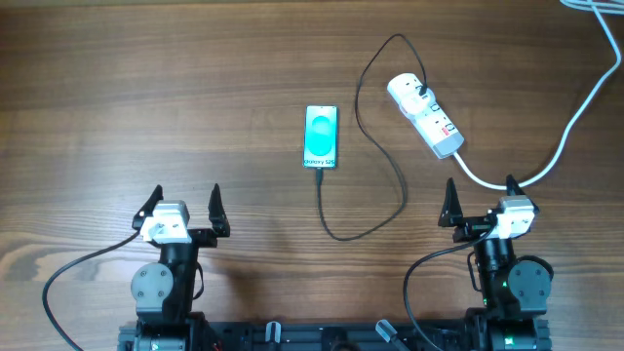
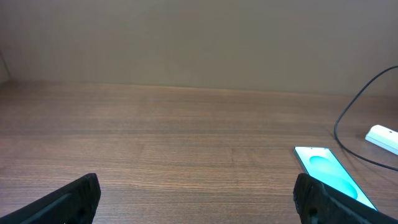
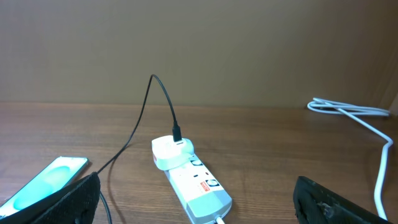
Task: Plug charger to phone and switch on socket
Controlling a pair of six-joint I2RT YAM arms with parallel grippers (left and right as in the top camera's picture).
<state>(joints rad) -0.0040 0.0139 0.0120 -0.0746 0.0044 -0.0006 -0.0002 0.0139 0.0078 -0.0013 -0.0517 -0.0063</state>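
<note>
While both claws sit idle at the 6 o'clock edge of the table, I read the left gripper as spread wide with nothing in it, and the right gripper the same. Nearest to me is the charger, its slack loop lying at about 9 o'clock from the right claw. From there one end runs up to the near short edge of the phone. The tip touches that edge, but I cannot tell whether it is seated. The phone lies flat, screen up and lit, at roughly 2 o'clock from the left claw. Farther out, at 11 o'clock from the right claw, the socket lies on a slant. The cable's other end enters a white adapter on the strip's far end, and the thick white cord trails off towards 2 o'clock. I expect the cable to be limp and light, so I would pinch the stiff moulding just behind the tip, not the wire. The phone looks slick and light and will probably skid when pushed, so I would brace its long edges. The red switch marks are too small to read. I would press there with fingers brought together, minding that the light strip may slide.
</note>
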